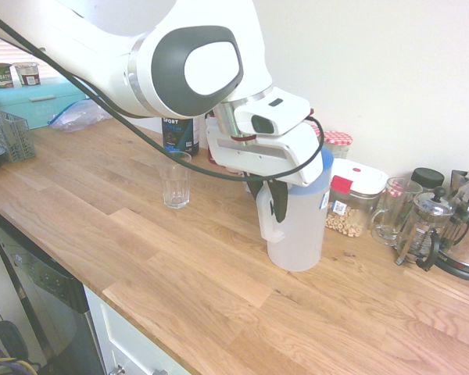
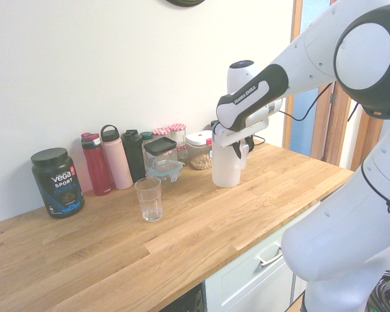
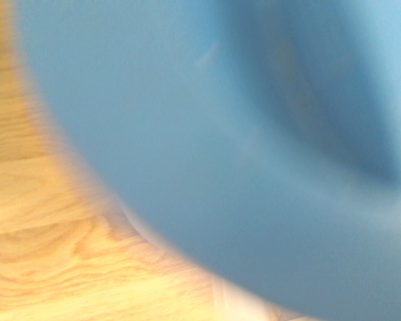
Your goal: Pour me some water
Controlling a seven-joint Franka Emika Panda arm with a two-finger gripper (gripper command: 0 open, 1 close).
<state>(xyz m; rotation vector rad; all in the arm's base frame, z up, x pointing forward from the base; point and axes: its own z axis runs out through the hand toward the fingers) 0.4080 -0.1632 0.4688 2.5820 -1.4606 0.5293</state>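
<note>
I can't tell if the gripper (image 1: pixel 270 205) is clenched or released at the jug's handle (image 1: pixel 271 226). Jug (image 1: pixel 300 234) upright on counter (image 1: pixel 219 258), presumably for a steady grasp; 1 glass (image 1: pixel 176 186) stands apart, upright, ready to receive.

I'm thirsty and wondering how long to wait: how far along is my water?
Nothing is poured yet: the glass stands apart, apparently empty. In hand: the gripper hand is at the pitcher's handle, pitcher upright on the counter. Left: lifting, pouring.
</note>
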